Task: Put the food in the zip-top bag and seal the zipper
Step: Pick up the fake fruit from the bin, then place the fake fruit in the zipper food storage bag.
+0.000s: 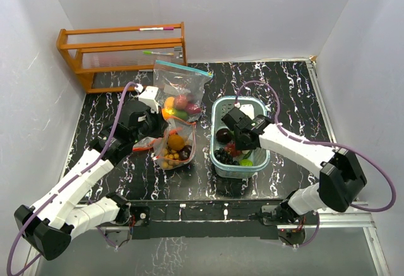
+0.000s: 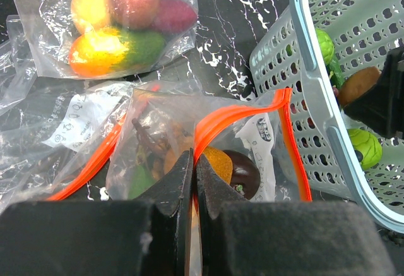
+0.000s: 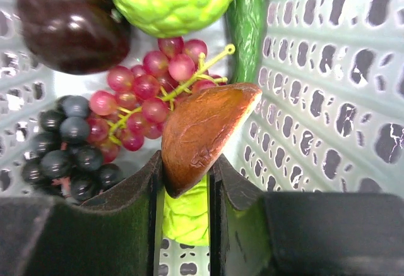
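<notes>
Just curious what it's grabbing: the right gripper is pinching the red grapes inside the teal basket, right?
Not quite. The right gripper is inside the teal basket, but it pinches a brown nut-shaped toy; the red grapes lie beyond it. The right wrist view shows this.

Wooden rack [image 1: 121, 52] at back left, teal lattice basket [image 1: 249, 108] on black marbled table [image 1: 297, 99]

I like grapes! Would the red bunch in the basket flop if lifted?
Probably floppy: the bunch of small red toy grapes sits on thin yellow stems, so berries may dangle. Its lumpy shape likely won't roll in the teal lattice basket.
</notes>
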Action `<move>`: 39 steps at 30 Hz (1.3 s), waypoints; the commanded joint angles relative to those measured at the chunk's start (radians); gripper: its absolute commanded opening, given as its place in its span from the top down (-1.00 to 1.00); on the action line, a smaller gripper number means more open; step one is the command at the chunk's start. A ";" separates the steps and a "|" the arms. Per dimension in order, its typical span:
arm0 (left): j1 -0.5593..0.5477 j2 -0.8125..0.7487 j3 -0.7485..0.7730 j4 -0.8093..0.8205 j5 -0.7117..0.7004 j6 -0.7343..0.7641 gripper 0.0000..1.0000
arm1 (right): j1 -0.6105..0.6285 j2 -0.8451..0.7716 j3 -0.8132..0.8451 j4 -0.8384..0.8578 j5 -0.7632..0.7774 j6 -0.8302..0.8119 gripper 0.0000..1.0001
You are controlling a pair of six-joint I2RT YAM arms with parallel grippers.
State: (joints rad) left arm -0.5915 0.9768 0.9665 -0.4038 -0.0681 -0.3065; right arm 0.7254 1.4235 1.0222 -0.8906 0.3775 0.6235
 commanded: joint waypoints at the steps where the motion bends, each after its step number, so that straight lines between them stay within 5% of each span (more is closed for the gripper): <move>1: -0.003 -0.018 0.006 0.017 -0.003 0.008 1.00 | -0.002 -0.087 0.103 -0.008 0.052 -0.014 0.85; 9: -0.003 0.004 0.019 0.029 0.012 0.006 1.00 | -0.002 -0.182 0.237 0.023 -0.042 -0.137 0.85; 15: -0.003 0.049 0.049 0.036 0.040 0.001 1.00 | -0.001 -0.261 0.256 0.263 -0.443 -0.293 0.85; 22: -0.002 0.068 0.068 0.038 0.066 -0.011 1.00 | 0.008 -0.218 0.212 0.504 -0.812 -0.282 0.85; 36: -0.002 0.045 0.095 0.011 0.057 -0.011 1.00 | 0.126 -0.041 0.097 0.773 -0.865 -0.173 0.82; 39: -0.002 0.040 0.095 0.004 0.054 -0.010 1.00 | 0.140 -0.009 0.098 0.756 -0.815 -0.165 0.43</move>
State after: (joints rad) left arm -0.5915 1.0500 1.0199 -0.3935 -0.0116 -0.3149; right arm 0.8497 1.3937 1.1149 -0.2115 -0.4797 0.4343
